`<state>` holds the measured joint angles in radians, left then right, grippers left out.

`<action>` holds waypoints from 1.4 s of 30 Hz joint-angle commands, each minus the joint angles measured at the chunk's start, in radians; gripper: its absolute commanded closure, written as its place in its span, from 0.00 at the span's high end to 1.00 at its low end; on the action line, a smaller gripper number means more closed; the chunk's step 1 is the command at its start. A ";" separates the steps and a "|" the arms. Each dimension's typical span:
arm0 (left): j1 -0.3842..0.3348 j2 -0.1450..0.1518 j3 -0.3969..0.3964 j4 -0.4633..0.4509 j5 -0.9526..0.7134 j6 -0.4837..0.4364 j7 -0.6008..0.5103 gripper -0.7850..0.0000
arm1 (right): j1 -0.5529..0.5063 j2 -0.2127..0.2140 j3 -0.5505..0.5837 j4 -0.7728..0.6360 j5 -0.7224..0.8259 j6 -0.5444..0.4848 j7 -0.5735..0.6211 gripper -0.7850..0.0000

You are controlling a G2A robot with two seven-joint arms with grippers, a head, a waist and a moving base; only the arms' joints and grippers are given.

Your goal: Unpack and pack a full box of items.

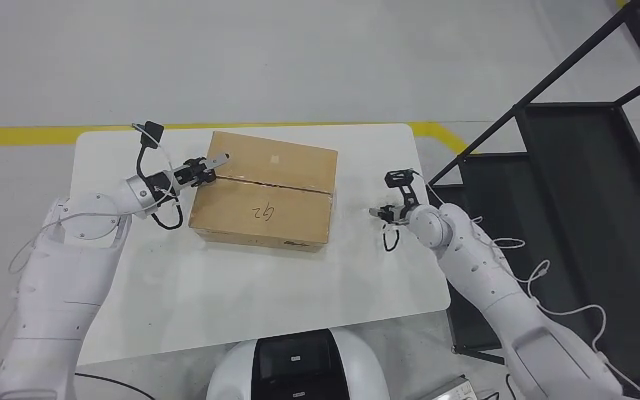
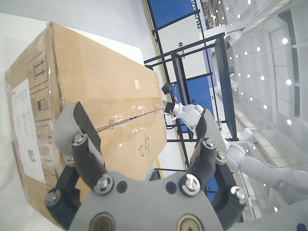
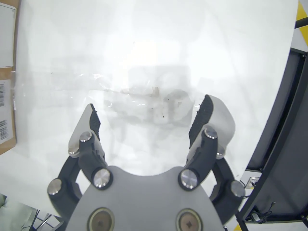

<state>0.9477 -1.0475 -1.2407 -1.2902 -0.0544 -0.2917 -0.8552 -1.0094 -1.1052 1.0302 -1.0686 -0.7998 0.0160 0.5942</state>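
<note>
A closed brown cardboard box [image 1: 265,190] with a taped centre seam and a handwritten mark sits in the middle of the white table [image 1: 130,300]. My left gripper [image 1: 213,164] is open at the box's top left edge, over the seam; in the left wrist view the box [image 2: 105,90] fills the space beyond its fingers [image 2: 81,123]. My right gripper [image 1: 385,212] is open above bare table to the right of the box, clear of it. From the right wrist camera, the gripper [image 3: 149,118] hovers over the table, with the labelled box end [image 3: 7,73] off to one side.
A black metal rack [image 1: 540,170] stands just beyond the table's right edge, close to the right arm. A yellow floor line [image 1: 40,133] runs behind the table. Clear tape residue [image 3: 144,97] marks the tabletop under the right gripper.
</note>
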 commanded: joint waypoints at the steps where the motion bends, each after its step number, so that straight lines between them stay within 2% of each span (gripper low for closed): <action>1: 0.000 0.000 0.000 0.000 0.000 0.000 0.000 1.00 | 0.003 -0.003 -0.004 0.001 -0.004 0.006 0.006 0.95; 4: 0.000 0.000 0.000 0.000 0.000 0.000 0.000 1.00 | 0.007 -0.007 -0.010 0.002 -0.010 0.015 0.016 0.91; 8: 0.000 0.000 0.000 0.000 0.000 0.000 0.000 1.00 | 0.015 -0.014 -0.014 0.013 -0.012 0.035 0.024 0.80; 12: 0.000 0.000 0.000 0.000 0.000 0.000 0.000 1.00 | 0.019 -0.019 -0.016 0.020 -0.016 0.048 0.027 0.79; 14: 0.000 0.000 0.000 0.000 0.000 0.000 0.000 1.00 | 0.019 -0.020 -0.016 0.022 -0.024 0.056 0.029 0.69; 16: 0.000 0.000 0.000 0.000 0.000 0.000 0.000 1.00 | 0.018 -0.021 -0.015 0.023 -0.031 0.062 0.031 0.52; 19: 0.000 0.000 0.000 0.000 0.000 0.000 0.000 1.00 | 0.017 -0.022 -0.012 0.021 -0.044 0.072 0.033 0.41; 20: 0.000 0.000 0.000 0.000 0.000 0.000 0.000 1.00 | 0.017 -0.022 -0.010 0.019 -0.048 0.073 0.035 0.33; 22: 0.000 0.000 0.000 0.000 0.000 0.000 0.000 1.00 | 0.017 -0.022 -0.005 0.013 -0.057 0.077 0.035 0.24; 23: 0.000 0.000 0.000 0.000 0.000 0.000 0.000 1.00 | 0.016 -0.021 -0.001 0.007 -0.061 0.077 0.034 0.14; 25: 0.000 0.000 0.000 0.000 0.000 0.000 0.000 1.00 | 0.013 -0.019 0.008 -0.004 -0.070 0.078 0.035 0.02; 31: 0.000 0.000 0.000 0.000 0.000 0.000 0.000 1.00 | -0.011 -0.004 0.069 -0.090 -0.081 0.073 0.050 0.00; 34: 0.000 0.000 0.000 0.000 0.000 0.000 0.000 1.00 | -0.043 0.012 0.137 -0.160 -0.019 0.025 0.109 0.00; 42: 0.000 0.000 0.000 0.000 0.000 0.000 0.000 1.00 | -0.122 0.065 0.407 -0.251 0.345 -0.203 0.413 0.00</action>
<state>0.9477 -1.0475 -1.2407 -1.2902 -0.0544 -0.2917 -0.8552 -1.1244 -1.0465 1.3976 -1.3153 -0.5129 -0.1617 0.9571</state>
